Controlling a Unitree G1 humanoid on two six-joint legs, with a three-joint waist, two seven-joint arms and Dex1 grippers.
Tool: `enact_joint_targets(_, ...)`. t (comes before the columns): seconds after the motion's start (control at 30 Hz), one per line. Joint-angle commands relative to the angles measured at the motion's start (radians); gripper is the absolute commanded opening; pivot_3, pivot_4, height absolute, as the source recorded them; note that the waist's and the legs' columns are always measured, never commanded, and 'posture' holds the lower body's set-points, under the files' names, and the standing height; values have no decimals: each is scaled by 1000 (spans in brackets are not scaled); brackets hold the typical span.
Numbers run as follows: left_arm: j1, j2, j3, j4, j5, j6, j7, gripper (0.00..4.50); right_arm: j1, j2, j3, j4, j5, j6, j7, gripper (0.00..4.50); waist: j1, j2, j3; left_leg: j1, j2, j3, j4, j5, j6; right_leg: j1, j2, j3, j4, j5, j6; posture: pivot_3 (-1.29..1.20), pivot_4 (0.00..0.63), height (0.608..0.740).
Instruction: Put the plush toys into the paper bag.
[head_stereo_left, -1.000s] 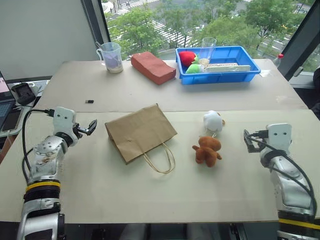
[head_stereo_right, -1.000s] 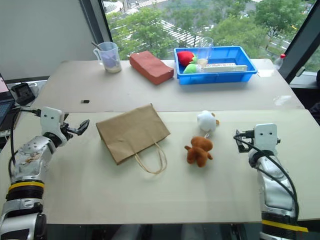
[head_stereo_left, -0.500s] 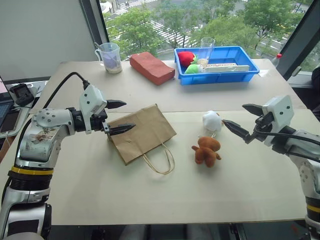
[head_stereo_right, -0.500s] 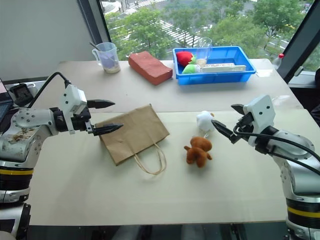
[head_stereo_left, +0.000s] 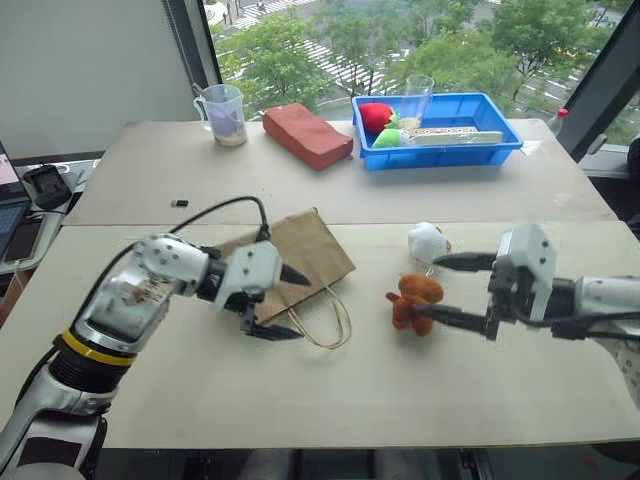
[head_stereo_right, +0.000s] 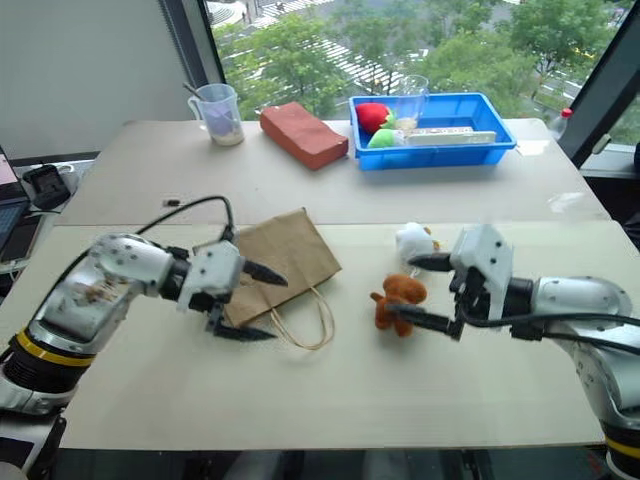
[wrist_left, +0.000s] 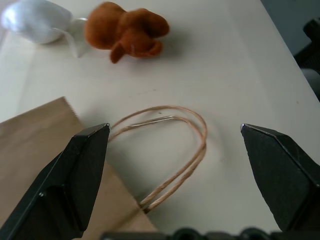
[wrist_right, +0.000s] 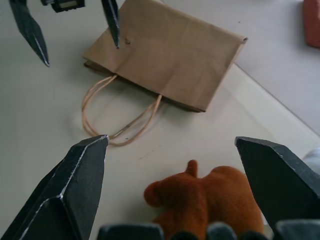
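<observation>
Both grippers have their fingers spread wide and hold nothing. Nearest on the table, the left gripper (head_stereo_left: 278, 303) hangs over the front edge of the paper bag (head_stereo_left: 290, 262), by its thin cord handles (head_stereo_left: 325, 318). The bag lies flat on its side, with its mouth shut. The right gripper (head_stereo_left: 447, 291) points at the brown plush toy (head_stereo_left: 414, 298), one finger on each side of it, not touching it yet as far as I can tell. Just behind the brown toy sits the white plush toy (head_stereo_left: 427, 242). Both toys are outside the bag, well apart from it.

Farther back stand a reddish block (head_stereo_left: 307, 133), a clear cup (head_stereo_left: 224, 113), and a blue tray (head_stereo_left: 496, 152) with red and green soft fruit.

I think this is the start of the job: reaching for the first toy and for the bag. Next, the right fingers should close softly on the brown toy, and the left fingers should lift the bag's top edge or a handle to open its mouth.
</observation>
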Motion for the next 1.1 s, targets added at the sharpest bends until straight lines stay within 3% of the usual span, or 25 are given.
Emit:
enact_joint_targets(0.03, -43, -45, -55, 25, 31, -26, -23, 4461, -17, 1, -7, -64, 36, 15, -22, 4500, 1, 0, 0, 0, 0, 0, 0, 0, 0, 1, 0, 0, -2, 0, 0, 0, 150, 740)
enact_joint_targets(0.47, -85, -158, -225, 234, 179, -182, -118, 4461, -11, 0, 19, -151, 74, 65, -81, 4500, 4, 0, 0, 0, 0, 0, 1, 0, 0, 0, 0, 0, 0, 0, 0, 0, 150, 740)
enact_joint_targets(0.7, -99, -200, -240, 329, 216, -249, -141, 4461, -6, -1, -2, -179, 112, 92, -119, 4500, 12, 0, 0, 0, 0, 0, 2, 0, 0, 1, 0, 0, 0, 0, 0, 0, 150, 740)
enact_joint_targets(1.1, -84, -212, -223, 335, 216, -279, -172, 4461, -32, -7, 1, -168, 139, 98, -158, 4500, 13, 0, 0, 0, 0, 0, 2, 0, 0, 1, 0, -1, 0, 0, 0, 0, 150, 740)
